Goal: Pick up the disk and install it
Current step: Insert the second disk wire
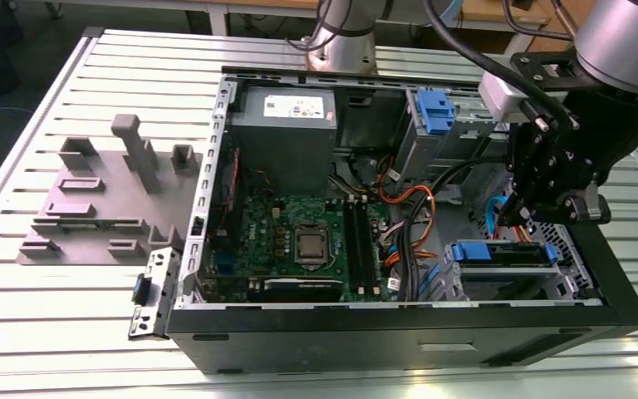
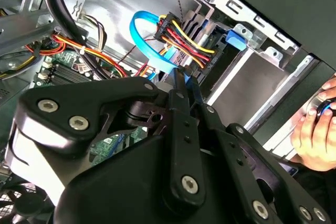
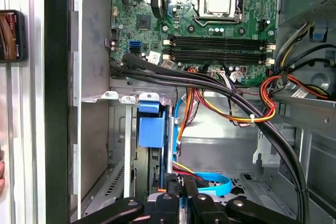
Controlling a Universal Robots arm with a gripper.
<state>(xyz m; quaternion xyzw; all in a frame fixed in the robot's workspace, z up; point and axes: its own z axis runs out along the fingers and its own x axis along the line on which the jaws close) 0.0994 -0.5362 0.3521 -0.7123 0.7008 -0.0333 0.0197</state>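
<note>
My black two-finger gripper hangs inside the open black computer case, over the drive bay corner at the exterior view's right. In the second wrist view my fingers stand pressed close together, tips by the black connector with the red-yellow-black wire bundle and the flat blue data cable. I read them as most likely closed on something thin, though the tips are partly hidden behind the linkage.

The disk with its blue plastic carrier rails sits in the grey metal drive cage at the case's near corner, just below my gripper in the exterior view. In the first wrist view I see it edge-on, blue carrier tab in the bay slot, blue cable looped just beside my fingertips.

Further in: green motherboard with the silver processor socket, black memory slots, grey metal power supply box with a white sticker. A second blue latch sits on the far bay.

Outside the case, a grey moulded fixture block rests on the slatted aluminium bench. A person's hand shows past the case wall in the second wrist view.
</note>
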